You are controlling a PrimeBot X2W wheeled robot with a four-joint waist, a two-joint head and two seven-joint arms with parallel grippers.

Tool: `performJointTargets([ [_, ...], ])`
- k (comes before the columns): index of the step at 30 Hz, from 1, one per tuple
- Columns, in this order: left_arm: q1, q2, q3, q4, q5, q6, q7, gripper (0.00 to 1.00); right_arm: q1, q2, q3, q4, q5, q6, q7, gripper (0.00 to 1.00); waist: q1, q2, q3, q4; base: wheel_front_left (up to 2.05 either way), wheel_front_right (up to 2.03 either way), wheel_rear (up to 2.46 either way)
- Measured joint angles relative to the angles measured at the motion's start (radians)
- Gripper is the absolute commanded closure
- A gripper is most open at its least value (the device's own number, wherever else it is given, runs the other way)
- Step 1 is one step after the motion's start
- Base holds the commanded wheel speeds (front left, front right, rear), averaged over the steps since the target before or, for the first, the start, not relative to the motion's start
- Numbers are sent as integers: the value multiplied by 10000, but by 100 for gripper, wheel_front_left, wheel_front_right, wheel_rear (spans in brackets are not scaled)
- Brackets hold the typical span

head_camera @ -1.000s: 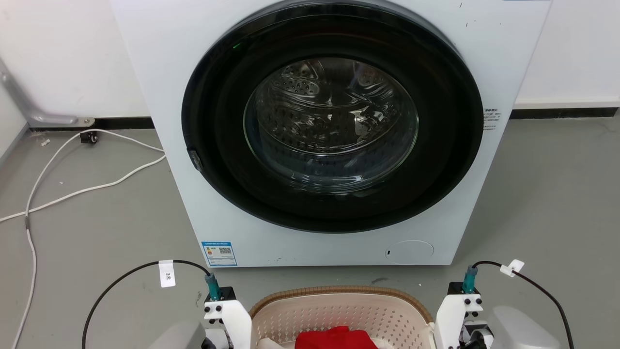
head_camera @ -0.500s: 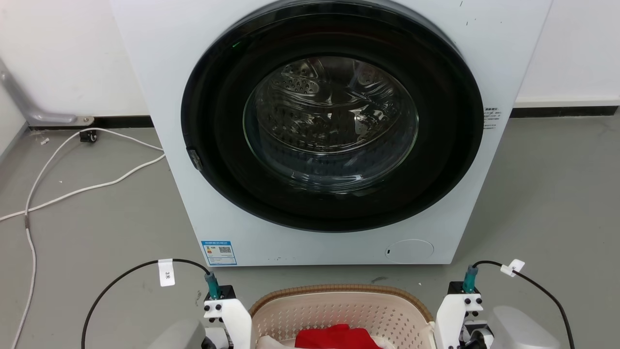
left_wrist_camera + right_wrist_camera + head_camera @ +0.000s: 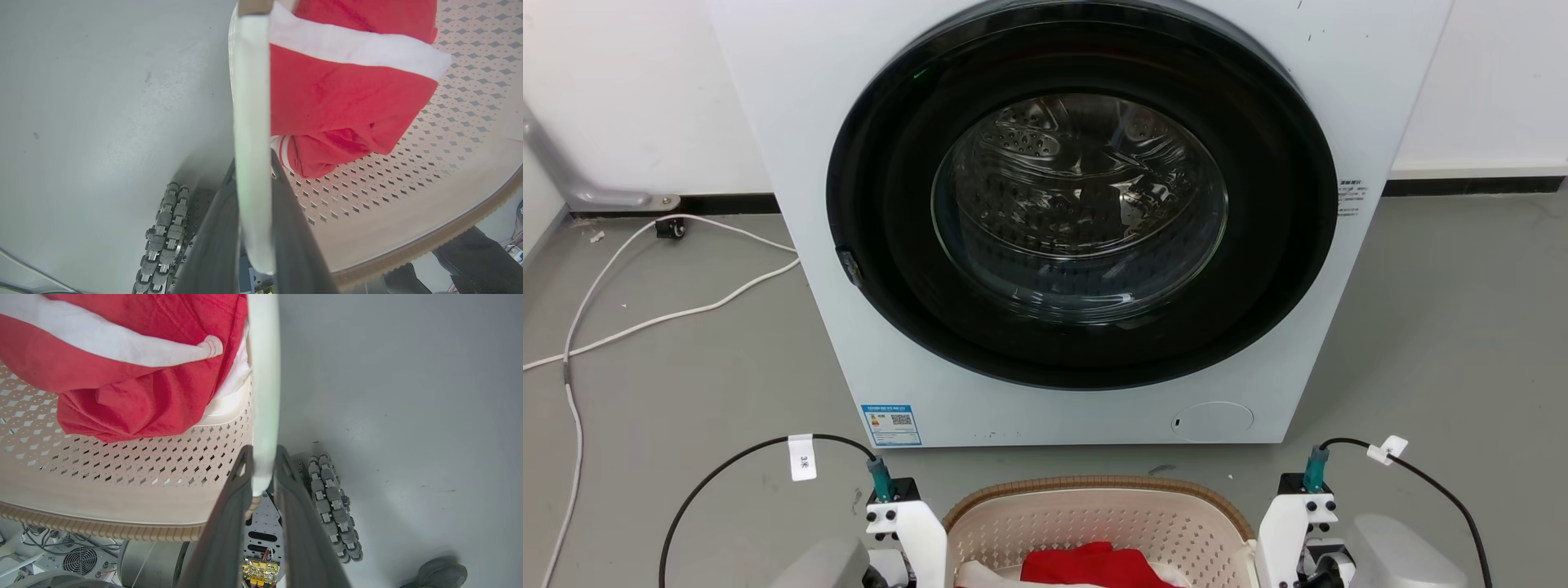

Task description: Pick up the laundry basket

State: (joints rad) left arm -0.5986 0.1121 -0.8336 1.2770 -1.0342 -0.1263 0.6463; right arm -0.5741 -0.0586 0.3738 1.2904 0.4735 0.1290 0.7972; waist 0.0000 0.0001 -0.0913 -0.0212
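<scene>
The laundry basket (image 3: 1094, 485), cream with perforated walls and a brown woven-look rim, sits at the bottom centre of the head view, between my two wrists. A red and white garment (image 3: 1094, 565) lies inside it. My left gripper (image 3: 253, 163) is shut on the basket's white left handle (image 3: 251, 102). My right gripper (image 3: 263, 453) is shut on the white right handle (image 3: 263, 375). The grey floor lies below the basket in both wrist views.
The white washing machine (image 3: 792, 122) stands close in front, its round dark door shut. A white cable (image 3: 645, 318) trails over the grey floor at the left. My base wheels (image 3: 335, 506) are below the basket. A grey shoe (image 3: 443, 571) is at the floor's edge.
The basket's rim and both wrists sit a few pixels higher in the head view; the washer has shifted up slightly too, so the camera has moved a little.
</scene>
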Motion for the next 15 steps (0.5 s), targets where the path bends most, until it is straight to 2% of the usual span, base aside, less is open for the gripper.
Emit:
performJointTargets([
  [15, -35, -2, -199, -15, -92, 0, -307, 100, -43, -2, -4, 0, -56, 0, -81, 100, -1, 0, 67, 18, 0, 0, 0],
])
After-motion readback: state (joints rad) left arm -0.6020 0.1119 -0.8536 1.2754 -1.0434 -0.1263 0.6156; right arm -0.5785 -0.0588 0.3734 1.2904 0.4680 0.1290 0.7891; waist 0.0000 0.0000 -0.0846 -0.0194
